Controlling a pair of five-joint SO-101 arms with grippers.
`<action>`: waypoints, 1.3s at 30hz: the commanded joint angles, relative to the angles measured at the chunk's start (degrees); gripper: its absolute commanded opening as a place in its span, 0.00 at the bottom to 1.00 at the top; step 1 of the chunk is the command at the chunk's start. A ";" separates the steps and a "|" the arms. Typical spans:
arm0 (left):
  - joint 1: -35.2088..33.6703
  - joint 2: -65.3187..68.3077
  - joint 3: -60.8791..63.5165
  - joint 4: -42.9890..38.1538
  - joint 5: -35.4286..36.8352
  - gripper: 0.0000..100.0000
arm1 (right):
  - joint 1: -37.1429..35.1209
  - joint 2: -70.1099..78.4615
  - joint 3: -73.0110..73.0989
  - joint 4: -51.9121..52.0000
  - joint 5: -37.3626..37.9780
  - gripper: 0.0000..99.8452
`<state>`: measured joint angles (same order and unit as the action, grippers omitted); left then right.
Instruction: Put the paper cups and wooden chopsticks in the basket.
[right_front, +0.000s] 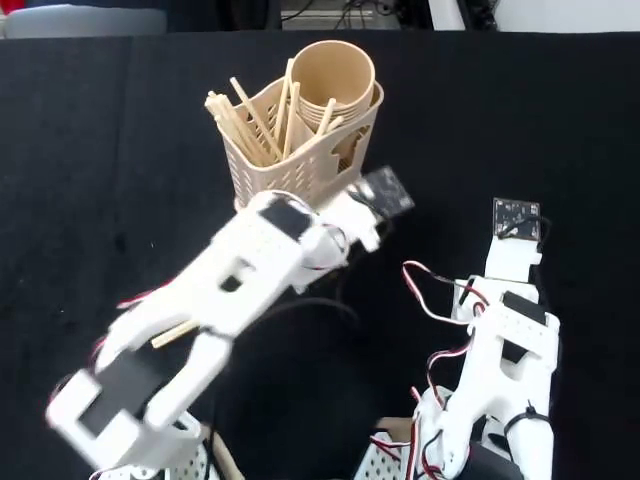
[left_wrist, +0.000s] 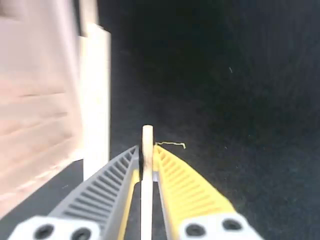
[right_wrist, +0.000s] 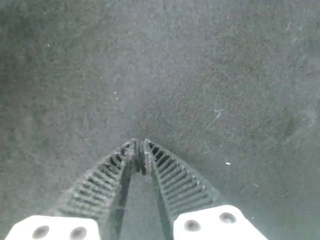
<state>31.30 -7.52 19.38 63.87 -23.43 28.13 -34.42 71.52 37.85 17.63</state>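
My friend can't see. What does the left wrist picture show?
The left hand pinches a wooden chopstick whose tip pokes out in front. The tan basket is close beside it, and the table beneath is black.

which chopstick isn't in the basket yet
The chopstick held by the left gripper, outside the basket; a few others lie on the table beside it, and the rest stand inside it.

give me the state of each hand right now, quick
left hand: closed on a wooden chopstick
right hand: closed, holding nothing
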 joint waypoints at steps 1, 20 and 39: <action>-2.86 -18.99 0.04 0.18 4.22 0.03 | 1.14 0.04 -3.21 -1.23 -0.44 0.02; -8.04 -41.05 -22.73 -24.09 13.80 0.03 | 1.14 0.22 -3.21 -1.23 -0.44 0.02; -20.88 -29.71 3.65 -56.62 29.10 0.03 | 0.70 0.22 -3.21 -1.23 -0.44 0.02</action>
<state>10.37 -36.97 18.24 11.56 4.35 28.13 -34.42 71.52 37.85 17.63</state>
